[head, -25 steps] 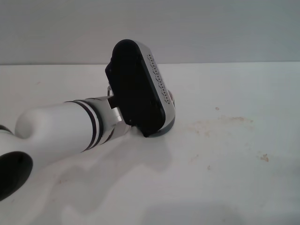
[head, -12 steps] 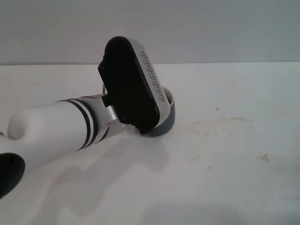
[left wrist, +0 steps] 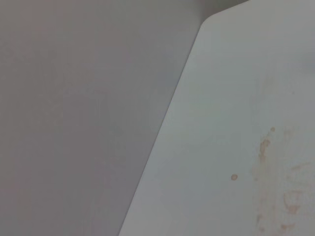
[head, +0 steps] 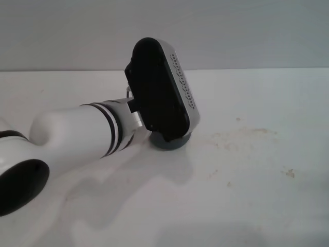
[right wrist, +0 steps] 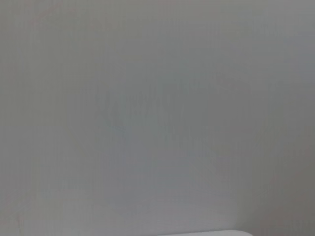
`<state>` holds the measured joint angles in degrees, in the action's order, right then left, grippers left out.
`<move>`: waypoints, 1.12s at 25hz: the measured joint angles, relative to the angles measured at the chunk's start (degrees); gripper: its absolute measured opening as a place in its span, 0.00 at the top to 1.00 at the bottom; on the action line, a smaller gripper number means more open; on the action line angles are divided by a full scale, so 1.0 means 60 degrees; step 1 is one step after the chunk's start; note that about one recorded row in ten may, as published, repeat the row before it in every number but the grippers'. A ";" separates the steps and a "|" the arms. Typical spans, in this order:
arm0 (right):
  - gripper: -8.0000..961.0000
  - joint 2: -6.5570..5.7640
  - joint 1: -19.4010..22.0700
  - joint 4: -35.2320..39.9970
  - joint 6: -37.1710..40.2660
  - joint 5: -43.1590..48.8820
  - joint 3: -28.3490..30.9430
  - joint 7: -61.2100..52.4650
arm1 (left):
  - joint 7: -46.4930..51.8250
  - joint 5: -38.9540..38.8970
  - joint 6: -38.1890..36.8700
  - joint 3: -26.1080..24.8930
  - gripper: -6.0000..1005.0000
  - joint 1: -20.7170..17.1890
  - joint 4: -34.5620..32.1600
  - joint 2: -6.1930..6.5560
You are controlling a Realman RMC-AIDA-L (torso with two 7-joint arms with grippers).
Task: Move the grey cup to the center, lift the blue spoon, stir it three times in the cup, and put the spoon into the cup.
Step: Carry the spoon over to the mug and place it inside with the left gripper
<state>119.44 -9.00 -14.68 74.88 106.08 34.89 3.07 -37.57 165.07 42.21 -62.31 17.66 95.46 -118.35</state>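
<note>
Grey cup (head: 174,140) peeks out beneath the left arm's wrist housing, on the white bench (head: 247,180) near the middle. Left claw is hidden behind that housing, so its grip cannot be told. Nor can the step or the next move; the spoon is unseen here. Right arm is out of view.
</note>
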 joint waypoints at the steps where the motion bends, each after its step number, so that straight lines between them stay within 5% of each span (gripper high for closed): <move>1: 0.99 0.0000 0.0008 0.0000 -0.0003 0.0000 0.0000 0.0001 | 0.0003 -0.0001 -0.0078 0.0054 0.85 0.0002 -0.0020 -0.0001; 12: 0.99 0.0000 0.0030 0.0021 -0.0014 0.0000 -0.0029 0.0000 | 0.0009 -0.0014 -0.0326 0.0334 0.84 -0.0101 0.0114 -0.0005; 19: 0.99 -0.0007 0.0027 0.0030 0.0001 -0.0001 -0.0030 0.0000 | -0.0058 0.0068 -0.0098 0.0164 0.84 -0.1068 0.0737 0.0043; 28: 0.99 -0.0016 0.0015 0.0013 0.0029 -0.0002 -0.0029 0.0000 | -0.0069 0.0068 -0.0452 -0.0270 0.84 -0.0882 0.0250 0.0039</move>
<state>119.35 -8.91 -14.60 75.06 106.07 34.72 3.07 -37.99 165.48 39.50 -63.93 12.37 96.97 -118.12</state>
